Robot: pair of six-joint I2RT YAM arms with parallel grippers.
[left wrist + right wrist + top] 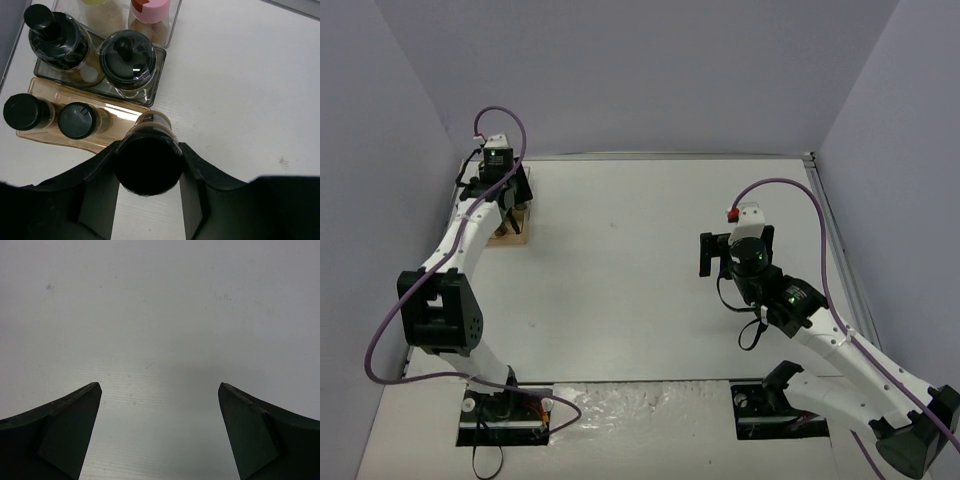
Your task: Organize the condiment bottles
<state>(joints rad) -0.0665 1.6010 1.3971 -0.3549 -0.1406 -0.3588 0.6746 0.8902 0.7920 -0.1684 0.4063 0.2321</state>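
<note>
**Hovering Over the Rack's One Open Slot**

Clamped on a black-capped jar [147, 167], the left hand [149, 150] hangs at the table's [650, 220] 10 o'clock corner, by the near right end of the amber tray [45, 137]. That tray's free space lies at the jar's 12 o'clock. Two small black-capped jars [77, 120] fill the tray's left. Setting down cleanly looks to call for a short nudge toward 12 o'clock, a straight descent with the jar upright, then letting go. The tray lip and the neighbouring cap at 10 o'clock are the likely snags. Behind stand two knob-topped jars [127, 52], with the pink-capped jar [150, 6] beyond. Well away at 3 o'clock, the right hand [160, 390] waits with fingers parted, empty over bare table.
</note>
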